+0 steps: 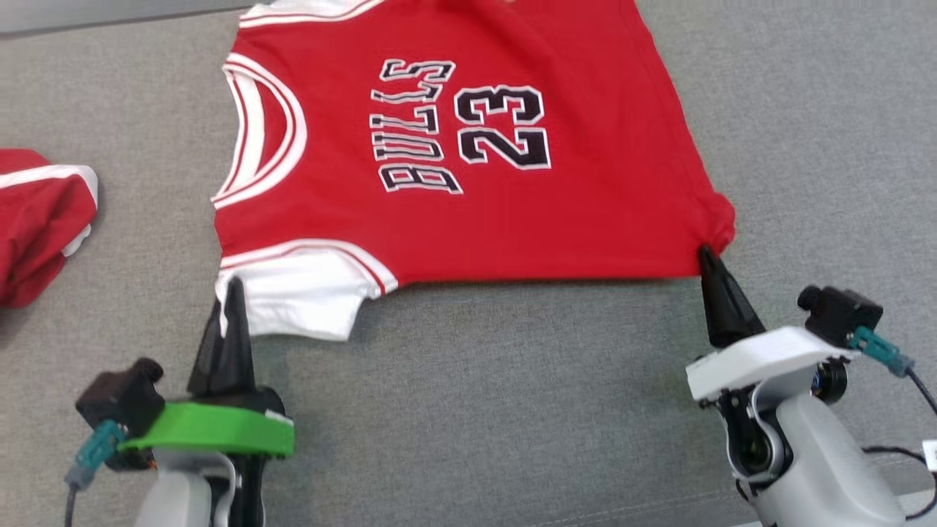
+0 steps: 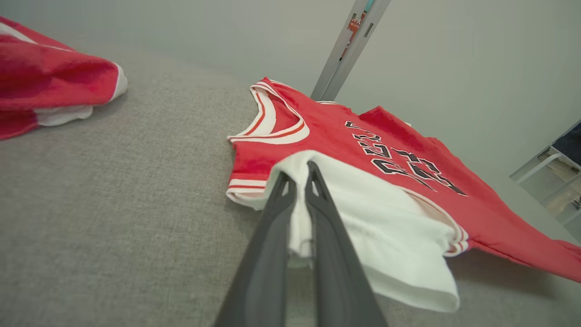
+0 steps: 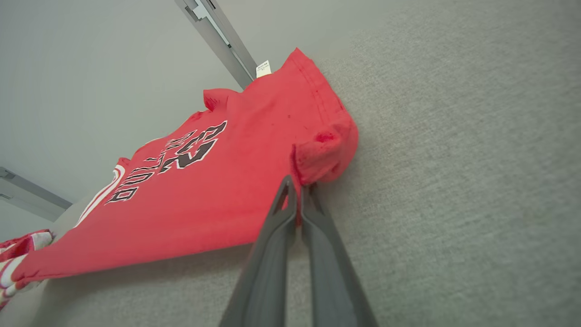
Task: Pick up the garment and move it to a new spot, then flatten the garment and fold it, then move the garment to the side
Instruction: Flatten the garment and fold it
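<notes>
The left gripper point(image 1: 234, 284), with a green collar, has its two dark fingers pressed together on the outer edge of a white sleeve point(image 1: 300, 300); in the left wrist view, white cloth shows pinched between them. The right gripper point(image 1: 707, 254), with a white collar, has its fingers closed on the bunched hem corner point(image 1: 721, 223) of the same garment.

That garment is a red jersey point(image 1: 585, 205) with "BULLS" and "23" in black letters edged in white, and white and red trim around the neck opening. It is spread face up, neck toward the robot's left and hem toward its right. Its near edge runs taut between the two grippers. In the right wrist view this edge sits slightly raised, with a shadow beneath it.

The jersey lies on a grey fabric surface point(image 1: 512, 410) that extends on all sides of it. To the left of the jersey, well apart from it, sits a second red garment point(image 1: 36, 219) with white trim, crumpled. Beyond the jersey's far edge, a pale metal post point(image 2: 345, 50) rises against a plain wall.
</notes>
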Motion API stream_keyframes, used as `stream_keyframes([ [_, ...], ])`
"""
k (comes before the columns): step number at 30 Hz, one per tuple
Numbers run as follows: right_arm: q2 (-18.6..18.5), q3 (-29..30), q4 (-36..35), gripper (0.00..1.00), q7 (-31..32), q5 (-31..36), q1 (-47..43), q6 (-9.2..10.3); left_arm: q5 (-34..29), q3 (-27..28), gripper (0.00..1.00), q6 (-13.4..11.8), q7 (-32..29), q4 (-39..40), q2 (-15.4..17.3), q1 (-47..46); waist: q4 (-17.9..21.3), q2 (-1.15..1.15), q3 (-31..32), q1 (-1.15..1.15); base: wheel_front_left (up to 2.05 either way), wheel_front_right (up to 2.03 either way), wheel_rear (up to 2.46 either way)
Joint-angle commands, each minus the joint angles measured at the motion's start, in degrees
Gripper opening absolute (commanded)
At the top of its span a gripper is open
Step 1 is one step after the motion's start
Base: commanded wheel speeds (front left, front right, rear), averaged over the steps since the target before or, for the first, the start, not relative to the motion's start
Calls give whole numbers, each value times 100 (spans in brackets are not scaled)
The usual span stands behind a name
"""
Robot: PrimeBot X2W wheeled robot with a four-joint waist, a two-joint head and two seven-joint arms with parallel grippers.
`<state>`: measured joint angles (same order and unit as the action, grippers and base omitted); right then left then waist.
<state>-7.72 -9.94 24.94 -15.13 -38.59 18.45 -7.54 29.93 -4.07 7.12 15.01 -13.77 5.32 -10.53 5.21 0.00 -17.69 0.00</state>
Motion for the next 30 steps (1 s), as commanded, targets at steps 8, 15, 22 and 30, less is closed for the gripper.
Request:
stream_keyframes([
  [8,-110,196,-535,0,-2,221,-1217,11,-140,3,0,18,22,376,-148,1199,-81,0,539,0,0,0,0],
  [15,-12,428,-787,0,-2,375,-1629,11,-238,-72,0,-1,22,491,-197,1524,-83,0,530,0,0,0,0],
  [22,76,339,-659,0,44,488,-1240,10,-357,-294,0,17,21,248,-101,1037,-12,0,495,0,0,0,0],
  [30,66,277,-428,0,287,541,-672,10,-313,-495,0,31,-14,-119,139,406,68,0,436,0,0,0,0],
])
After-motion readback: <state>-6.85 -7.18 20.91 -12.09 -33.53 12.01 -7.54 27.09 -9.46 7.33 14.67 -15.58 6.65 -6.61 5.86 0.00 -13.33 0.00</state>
